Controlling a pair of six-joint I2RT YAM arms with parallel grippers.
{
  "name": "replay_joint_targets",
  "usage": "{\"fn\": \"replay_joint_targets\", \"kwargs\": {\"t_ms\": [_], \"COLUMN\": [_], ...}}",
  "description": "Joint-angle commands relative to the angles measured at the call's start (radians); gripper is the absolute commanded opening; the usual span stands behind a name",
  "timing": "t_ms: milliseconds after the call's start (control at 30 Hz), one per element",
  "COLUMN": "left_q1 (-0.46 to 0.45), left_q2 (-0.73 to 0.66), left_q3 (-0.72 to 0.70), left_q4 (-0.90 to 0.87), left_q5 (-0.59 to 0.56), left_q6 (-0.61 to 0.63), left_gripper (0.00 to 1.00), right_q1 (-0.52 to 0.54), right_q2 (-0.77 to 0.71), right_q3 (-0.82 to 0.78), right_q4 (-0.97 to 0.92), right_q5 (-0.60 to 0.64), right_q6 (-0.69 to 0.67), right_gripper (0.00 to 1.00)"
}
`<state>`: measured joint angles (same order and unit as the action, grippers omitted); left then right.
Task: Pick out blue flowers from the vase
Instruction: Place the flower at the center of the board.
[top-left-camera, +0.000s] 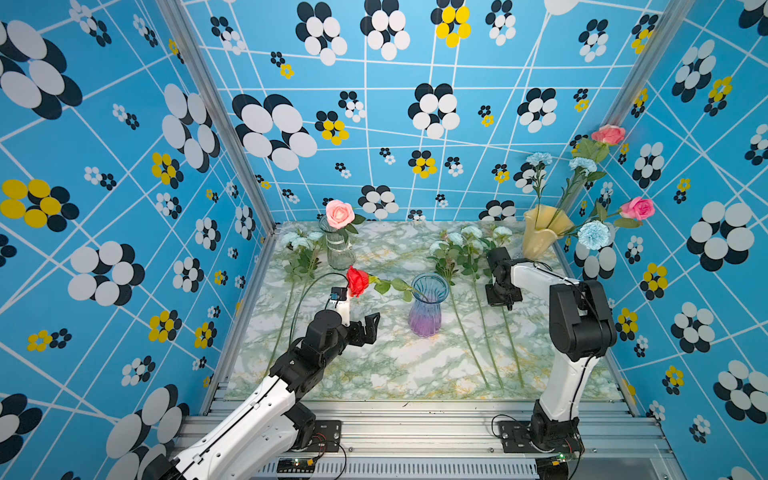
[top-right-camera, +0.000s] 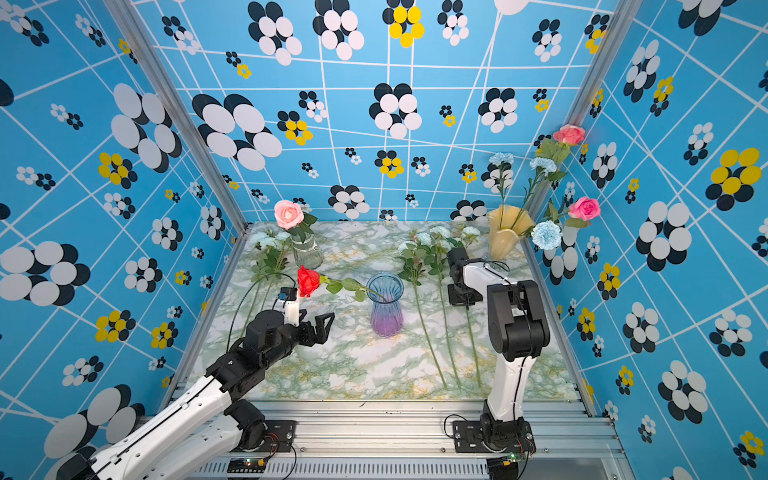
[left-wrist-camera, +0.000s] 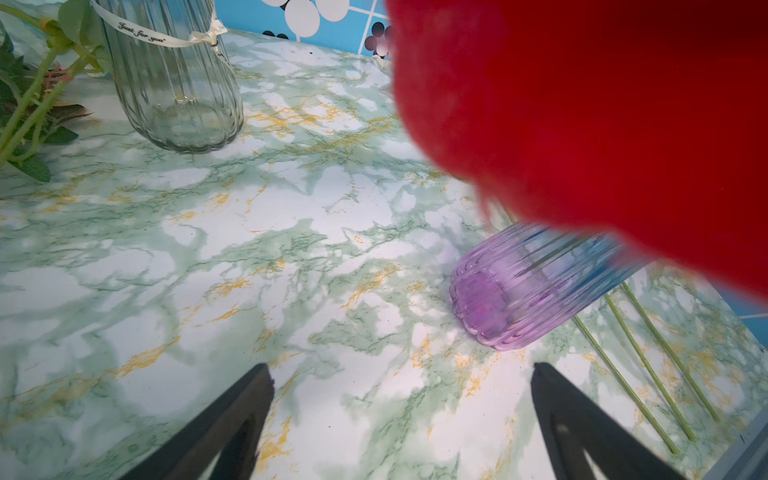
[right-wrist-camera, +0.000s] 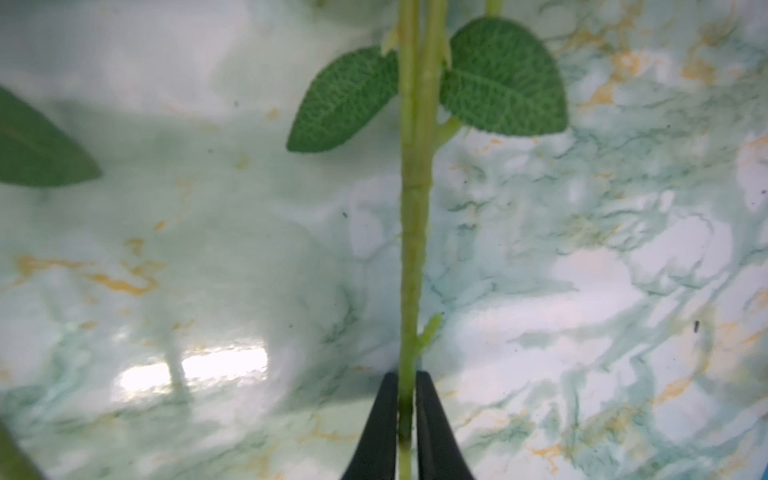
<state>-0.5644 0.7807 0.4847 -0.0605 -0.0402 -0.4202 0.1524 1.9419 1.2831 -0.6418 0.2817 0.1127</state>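
A yellow vase (top-left-camera: 540, 237) at the back right holds blue flowers (top-left-camera: 593, 235) (top-right-camera: 545, 235) on long stems, with two more small blue blooms (top-left-camera: 539, 158) higher up. More blue flowers (top-left-camera: 471, 232) lie flat on the marble table in front of it, stems toward the front. My right gripper (top-left-camera: 505, 305) (right-wrist-camera: 407, 376) points down at the table, its jaws narrow on either side of one green stem (right-wrist-camera: 413, 249) that lies there. My left gripper (top-left-camera: 372, 328) (left-wrist-camera: 401, 370) hovers wide open and empty, left of the blue-purple vase (top-left-camera: 428, 307).
A red rose (top-left-camera: 357, 281) (left-wrist-camera: 582, 124) leans out of the blue-purple vase (left-wrist-camera: 519, 299) toward my left wrist camera. A clear vase (top-left-camera: 340, 249) with a pink rose (top-left-camera: 340, 214) stands at the back left, blue flowers (top-left-camera: 299, 241) lying beside it. Pink roses (top-left-camera: 638, 208) share the yellow vase.
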Motion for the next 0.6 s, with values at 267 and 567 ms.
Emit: {"fn": "replay_joint_targets", "kwargs": {"t_ms": [267,567], "left_q1": [-0.083,-0.149], "left_q2": [0.045,0.082], "left_q3": [0.128,0.178], "left_q4": [-0.07,-0.087], "left_q5": [0.007,-0.068], "left_q6": [-0.026,-0.064], "left_gripper": [1.0,1.0], "right_q1": [0.018,0.097], "right_q2": [-0.327,-0.625], "right_q3": [-0.237,-0.472], "right_q4": [0.192,0.442], "right_q5": [0.022,-0.021], "right_q6": [0.085,0.134], "right_gripper": [0.69,0.75]}}
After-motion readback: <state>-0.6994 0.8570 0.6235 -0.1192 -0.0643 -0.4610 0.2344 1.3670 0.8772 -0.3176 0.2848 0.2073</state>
